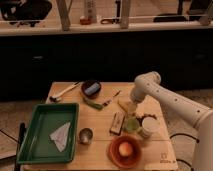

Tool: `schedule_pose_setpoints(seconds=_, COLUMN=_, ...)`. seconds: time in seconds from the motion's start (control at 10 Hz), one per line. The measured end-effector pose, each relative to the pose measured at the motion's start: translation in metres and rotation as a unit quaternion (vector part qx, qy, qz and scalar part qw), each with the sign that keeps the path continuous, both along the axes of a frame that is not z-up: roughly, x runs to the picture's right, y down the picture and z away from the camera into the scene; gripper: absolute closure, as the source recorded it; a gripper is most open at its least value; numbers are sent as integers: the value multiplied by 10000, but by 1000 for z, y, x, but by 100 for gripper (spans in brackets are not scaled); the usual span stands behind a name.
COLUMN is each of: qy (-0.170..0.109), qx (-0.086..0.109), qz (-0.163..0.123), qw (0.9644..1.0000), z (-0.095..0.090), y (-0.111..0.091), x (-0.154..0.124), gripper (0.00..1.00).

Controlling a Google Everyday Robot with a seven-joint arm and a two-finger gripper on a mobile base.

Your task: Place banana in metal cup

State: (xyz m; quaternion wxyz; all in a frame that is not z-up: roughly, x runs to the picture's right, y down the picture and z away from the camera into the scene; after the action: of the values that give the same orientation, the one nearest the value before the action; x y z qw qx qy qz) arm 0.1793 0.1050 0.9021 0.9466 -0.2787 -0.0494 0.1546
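Apparently mid-grasp, with tool (130,103) down at banana (123,105), grip state impossible to tell; then needs lifting across to metal cup (86,135).

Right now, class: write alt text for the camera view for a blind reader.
The robot's gripper is at a pale-yellow curved banana on a wooden table; the small shiny steel cup stands beside a green tray.

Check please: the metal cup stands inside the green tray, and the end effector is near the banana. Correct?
No. The camera view shows the metal cup beside the green tray, on the table, not inside. The end effector is near the banana.
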Motion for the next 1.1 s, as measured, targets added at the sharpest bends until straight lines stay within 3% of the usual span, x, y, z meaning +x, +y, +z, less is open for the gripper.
schedule_pose_setpoints(seconds=0.6, qy=-122, qx=-132, qz=-279, qw=9994, z=13, y=9, x=-11, gripper=20)
schedule_pose_setpoints(seconds=1.1, qy=-148, qx=-195, qz=-349, qw=9991, z=17, y=19, x=-11, gripper=20)
